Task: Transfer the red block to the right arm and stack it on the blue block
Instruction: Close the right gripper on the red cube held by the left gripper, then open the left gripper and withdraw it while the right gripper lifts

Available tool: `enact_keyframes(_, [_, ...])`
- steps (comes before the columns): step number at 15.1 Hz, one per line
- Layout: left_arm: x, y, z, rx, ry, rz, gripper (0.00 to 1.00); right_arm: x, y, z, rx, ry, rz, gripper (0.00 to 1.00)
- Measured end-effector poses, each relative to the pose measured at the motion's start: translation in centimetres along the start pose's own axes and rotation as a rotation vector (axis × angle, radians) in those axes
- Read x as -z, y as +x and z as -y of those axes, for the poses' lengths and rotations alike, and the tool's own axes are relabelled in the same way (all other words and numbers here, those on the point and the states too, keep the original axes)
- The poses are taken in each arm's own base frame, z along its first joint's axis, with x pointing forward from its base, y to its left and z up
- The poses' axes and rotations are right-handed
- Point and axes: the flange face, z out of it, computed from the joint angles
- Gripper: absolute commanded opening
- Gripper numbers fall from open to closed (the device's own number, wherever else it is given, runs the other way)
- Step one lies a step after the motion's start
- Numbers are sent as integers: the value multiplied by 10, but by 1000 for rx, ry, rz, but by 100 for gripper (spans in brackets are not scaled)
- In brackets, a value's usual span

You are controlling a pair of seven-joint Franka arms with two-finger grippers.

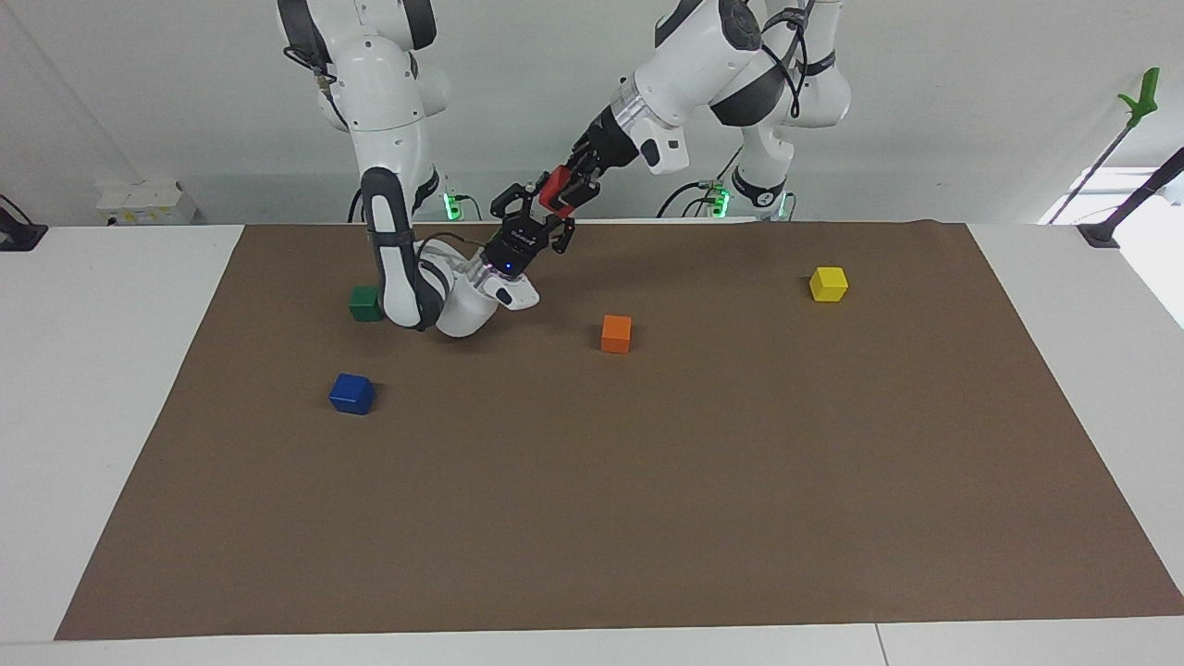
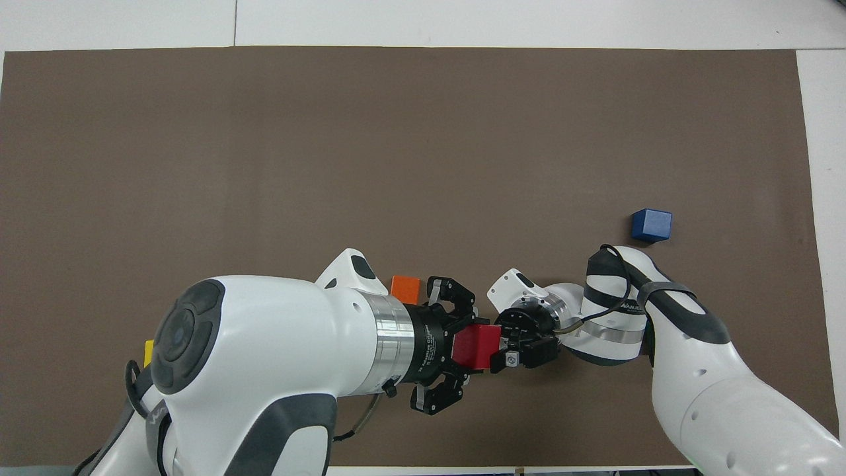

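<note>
The red block (image 1: 552, 191) (image 2: 474, 347) is up in the air over the edge of the brown mat nearest the robots, about midway between the two arms. My left gripper (image 1: 562, 188) (image 2: 470, 347) is shut on it. My right gripper (image 1: 544, 207) (image 2: 506, 352), with a blue light on its wrist, points up at the block from below and meets its other end. The blue block (image 1: 351, 393) (image 2: 651, 225) lies on the mat toward the right arm's end, apart from both grippers.
A green cube (image 1: 366, 302) sits beside the right arm's elbow, nearer the robots than the blue block. An orange cube (image 1: 616, 333) (image 2: 405, 289) lies near the middle. A yellow cube (image 1: 828, 283) (image 2: 151, 350) lies toward the left arm's end. The brown mat (image 1: 647, 518) covers the table.
</note>
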Motion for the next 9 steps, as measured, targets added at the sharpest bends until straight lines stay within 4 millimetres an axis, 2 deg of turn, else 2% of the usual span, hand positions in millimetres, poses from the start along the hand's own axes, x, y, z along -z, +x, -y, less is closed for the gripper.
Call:
enact_keyframes(5, [2,0,1,-1,-3,0,100,-1,2,3,6,0,1,0])
enact_keyframes(9, [18,4,7,2,25,-16,100,-1,4,5,12,1,2,0])
